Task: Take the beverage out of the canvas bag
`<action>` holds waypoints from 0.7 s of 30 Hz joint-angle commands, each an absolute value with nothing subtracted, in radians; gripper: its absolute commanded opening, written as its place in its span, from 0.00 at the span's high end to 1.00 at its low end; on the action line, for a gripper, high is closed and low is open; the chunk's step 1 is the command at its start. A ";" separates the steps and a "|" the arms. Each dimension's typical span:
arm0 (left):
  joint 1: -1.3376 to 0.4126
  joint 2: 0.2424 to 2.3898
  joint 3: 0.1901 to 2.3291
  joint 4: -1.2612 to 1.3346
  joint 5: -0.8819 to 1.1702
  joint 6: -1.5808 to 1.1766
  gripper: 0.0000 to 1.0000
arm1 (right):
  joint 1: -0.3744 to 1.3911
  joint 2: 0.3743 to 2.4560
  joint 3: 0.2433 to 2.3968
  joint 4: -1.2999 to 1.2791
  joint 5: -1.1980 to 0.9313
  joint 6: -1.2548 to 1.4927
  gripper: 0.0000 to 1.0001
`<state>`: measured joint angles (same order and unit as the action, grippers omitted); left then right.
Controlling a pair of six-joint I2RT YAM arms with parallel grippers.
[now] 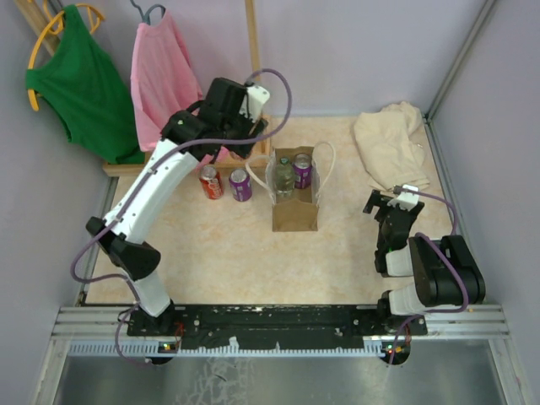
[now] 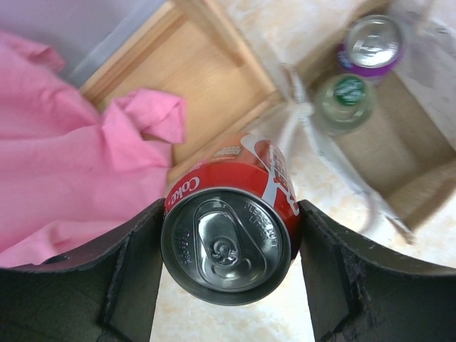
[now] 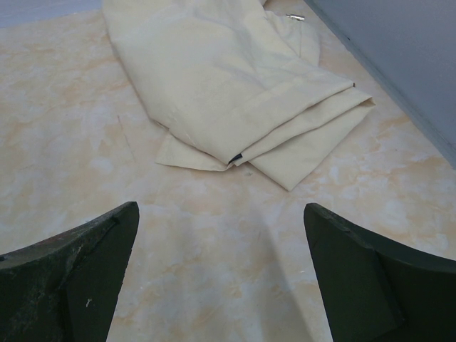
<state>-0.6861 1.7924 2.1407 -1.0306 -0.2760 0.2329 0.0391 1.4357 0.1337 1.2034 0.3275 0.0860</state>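
Observation:
The tan canvas bag (image 1: 295, 215) stands upright mid-table with white loop handles. Inside it are a green-capped bottle (image 1: 284, 175) and a purple can (image 1: 302, 169); both also show in the left wrist view, bottle (image 2: 343, 100) and can (image 2: 370, 41), within the bag (image 2: 427, 189). My left gripper (image 1: 253, 139) hangs left of the bag by the wooden rack foot. In its wrist view the gripper (image 2: 228, 274) is shut on a red Coke can (image 2: 228, 239), both fingers pressed against its sides. My right gripper (image 1: 392, 202) is open and empty over bare table (image 3: 221, 278).
A second red can (image 1: 211, 181) and a purple can (image 1: 240, 184) stand on the table left of the bag. A beige cloth heap (image 1: 390, 143) lies back right. Pink (image 1: 164, 76) and green (image 1: 80, 84) garments hang from a wooden rack (image 1: 251, 51) at the back left.

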 commanded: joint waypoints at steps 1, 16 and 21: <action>-0.583 1.648 2.080 -0.905 -0.278 0.210 1.00 | 0.045 1.442 0.164 1.245 0.343 0.072 0.01; -0.496 1.539 1.804 -0.850 -0.179 0.139 1.00 | 0.046 1.443 0.164 1.244 0.343 0.073 0.01; -0.496 1.491 1.635 -0.788 -0.097 0.097 1.00 | 0.046 1.442 0.163 1.244 0.343 0.073 0.01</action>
<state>-0.4931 1.5700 1.7279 -0.9176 -0.1772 0.1448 0.0391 1.4357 0.1337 1.2034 0.3275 0.0860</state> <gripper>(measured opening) 0.733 0.990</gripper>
